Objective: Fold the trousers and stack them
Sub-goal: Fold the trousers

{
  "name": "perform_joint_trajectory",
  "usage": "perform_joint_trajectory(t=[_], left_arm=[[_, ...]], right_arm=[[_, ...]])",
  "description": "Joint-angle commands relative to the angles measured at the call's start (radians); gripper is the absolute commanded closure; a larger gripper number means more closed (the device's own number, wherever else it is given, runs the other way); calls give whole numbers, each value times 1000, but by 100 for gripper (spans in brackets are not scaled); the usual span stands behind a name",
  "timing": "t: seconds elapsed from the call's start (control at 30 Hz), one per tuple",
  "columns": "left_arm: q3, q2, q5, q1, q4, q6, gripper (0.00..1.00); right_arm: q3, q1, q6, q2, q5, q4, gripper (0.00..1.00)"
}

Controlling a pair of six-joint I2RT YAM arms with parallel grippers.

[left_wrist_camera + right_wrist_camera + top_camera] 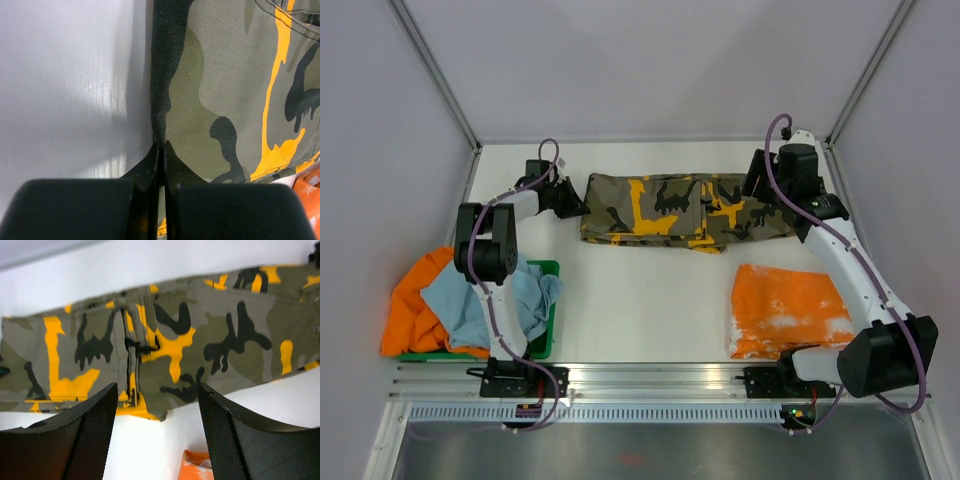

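- Left gripper (160, 149): fingers pressed together, tips at the dark edge of the trousers (230, 90); whether any cloth is nipped between them is hidden.
- Right gripper (156, 387): spread wide, trousers just ahead, both ends cut off.

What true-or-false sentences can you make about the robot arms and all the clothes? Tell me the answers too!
1. The olive-green camouflage cloth trousers lie at the far side of the white table. True.
2. The right gripper is shut. False: its fingers are wide apart, over the trousers.
3. The light blue cloth sits in the green bin. True.
4. The orange-and-white cloth lies on top of the trousers. False: it lies apart from them, nearer the arm bases.
5. The left gripper is wide open. False: its fingers are pressed together at the trousers' edge.
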Motion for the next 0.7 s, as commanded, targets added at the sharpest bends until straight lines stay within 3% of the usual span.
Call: perform_joint_trajectory(t=[0.0, 0.17, 0.37, 0.53, 0.67], left_arm=[[51, 1, -1, 14, -28, 46, 98], [67, -149, -162, 78, -136, 112, 98], [124, -352, -200, 175, -197, 179, 98], [213, -399, -234, 175, -294, 227, 98], [331, -410, -248, 162, -386, 239, 98]], right_arm=[[-30, 3, 20, 55, -55, -11, 28], [-59, 18, 8, 83, -53, 41, 28], [-113, 33, 57, 156, -128, 139, 27], [-97, 38, 89, 213, -210, 196, 27], [-84, 40, 94, 241, -188, 189, 26]])
